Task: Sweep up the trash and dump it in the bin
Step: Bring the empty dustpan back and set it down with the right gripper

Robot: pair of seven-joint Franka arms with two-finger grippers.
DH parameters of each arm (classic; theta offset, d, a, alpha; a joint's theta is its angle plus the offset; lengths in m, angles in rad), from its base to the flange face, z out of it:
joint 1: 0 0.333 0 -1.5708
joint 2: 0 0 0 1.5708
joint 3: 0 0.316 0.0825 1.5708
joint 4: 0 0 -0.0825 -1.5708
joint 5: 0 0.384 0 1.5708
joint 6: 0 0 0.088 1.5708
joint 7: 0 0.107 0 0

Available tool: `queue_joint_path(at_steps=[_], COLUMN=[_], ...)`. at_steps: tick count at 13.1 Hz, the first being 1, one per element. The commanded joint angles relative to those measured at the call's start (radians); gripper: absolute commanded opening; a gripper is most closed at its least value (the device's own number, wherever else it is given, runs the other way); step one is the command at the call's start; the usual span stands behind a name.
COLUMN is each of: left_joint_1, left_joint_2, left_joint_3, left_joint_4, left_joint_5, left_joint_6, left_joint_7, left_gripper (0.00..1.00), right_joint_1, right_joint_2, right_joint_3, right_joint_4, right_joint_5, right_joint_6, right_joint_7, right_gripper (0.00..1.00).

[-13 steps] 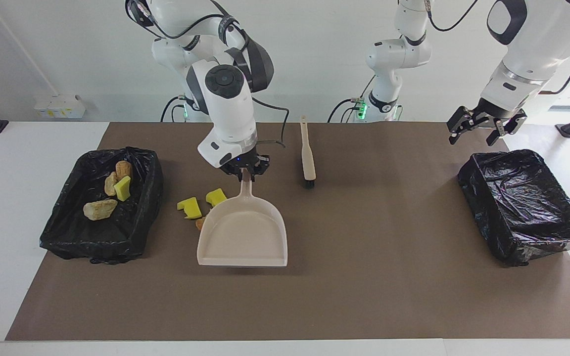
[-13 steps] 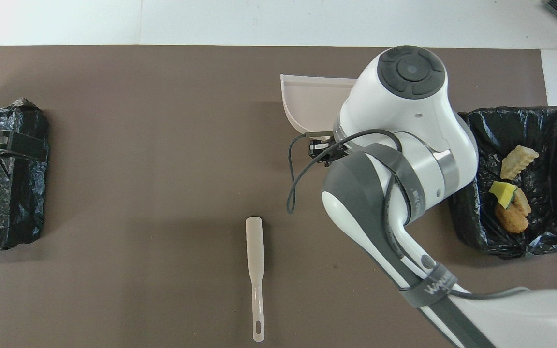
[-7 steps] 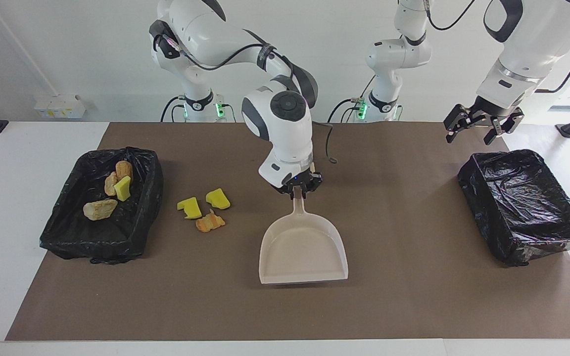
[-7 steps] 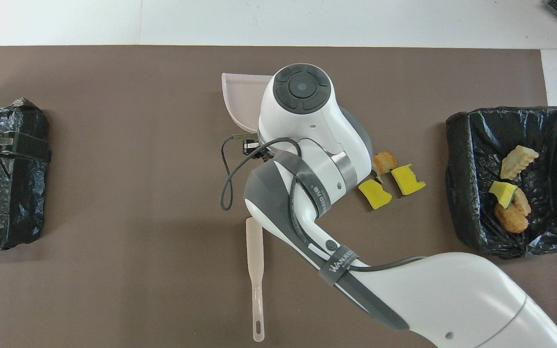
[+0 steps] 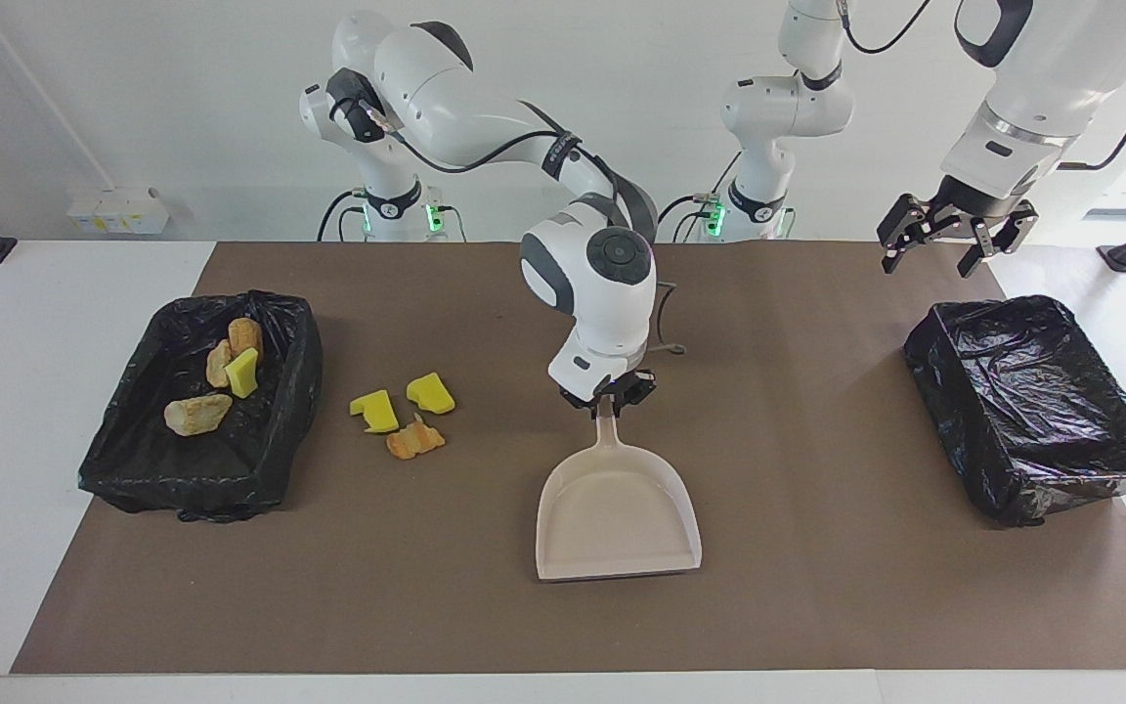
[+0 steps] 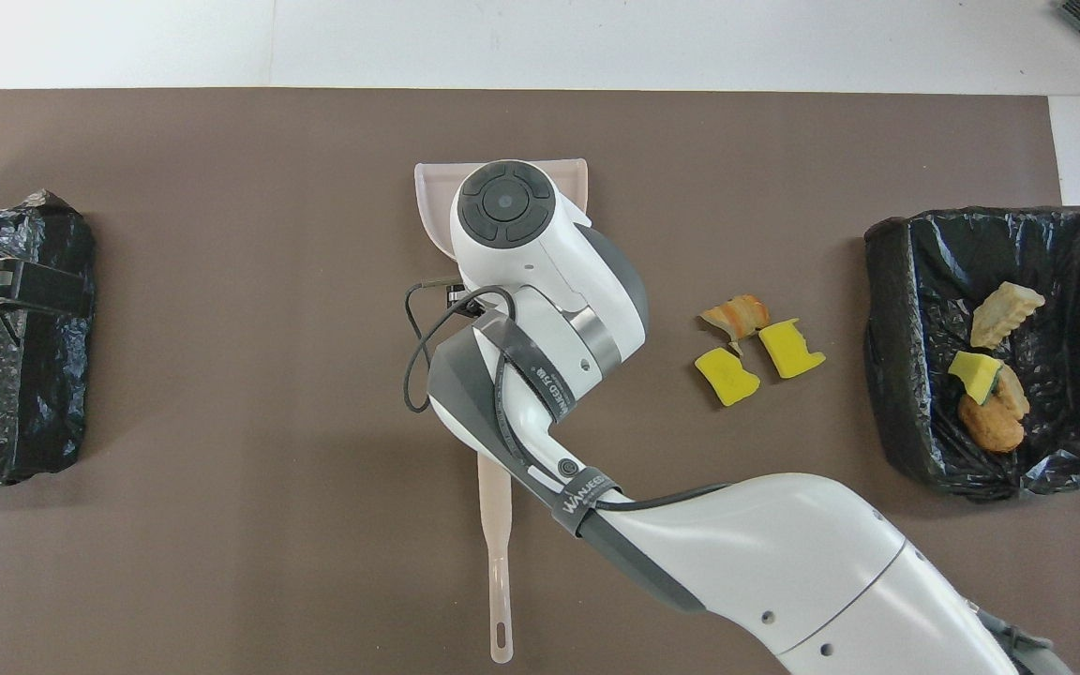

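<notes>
Three bits of trash lie on the brown mat: two yellow wedges (image 5: 374, 411) (image 5: 430, 391) and an orange striped lump (image 5: 414, 440), also in the overhead view (image 6: 727, 377) (image 6: 791, 348) (image 6: 735, 312). Several more bits (image 5: 196, 413) lie in the black-lined bin (image 5: 301, 376) at the right arm's end. My right gripper (image 5: 608, 401) is shut on the handle of the beige dustpan (image 5: 619, 513), at mid-table, apart from the loose bits. I cannot tell whether the pan touches the mat. My left gripper (image 5: 954, 242) is open and empty, up in the air.
A second black-lined bin (image 5: 927, 344) with nothing in it stands at the left arm's end, just under the left gripper. The beige brush (image 6: 495, 525) lies nearer the robots than the dustpan, partly under the right arm.
My right gripper has carried the dustpan away from the loose trash toward the middle of the table, uncovering the orange lump. The left gripper has hardly moved.
</notes>
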Motion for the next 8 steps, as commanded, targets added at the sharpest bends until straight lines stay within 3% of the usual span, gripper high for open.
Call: queue_joint_path(at_steps=[1, 4, 8], left_joint_1=[-0.022, -0.02, -0.022], left_joint_2=[-0.006, -0.006, -0.006], left_joint_3=[0.02, 0.029, 0.029], left_joint_4=[0.002, 0.002, 0.002], left_joint_5=[0.011, 0.011, 0.011], left_joint_6=[-0.011, -0.011, -0.009], left_joint_7=[0.008, 0.008, 0.008], left_gripper=[1.0, 1.0, 1.0], right_joint_1=[0.001, -0.006, -0.051], right_joint_2=[0.0, -0.098, -0.337], right_joint_3=[0.0, 0.006, 0.011], right_joint_4=[0.015, 0.001, -0.189], right_joint_5=[-0.023, 0.0, 0.155], right_joint_6=[0.006, -0.116, -0.237], right_joint_7=[0.028, 0.026, 0.01], right_gripper=[1.0, 1.0, 1.0])
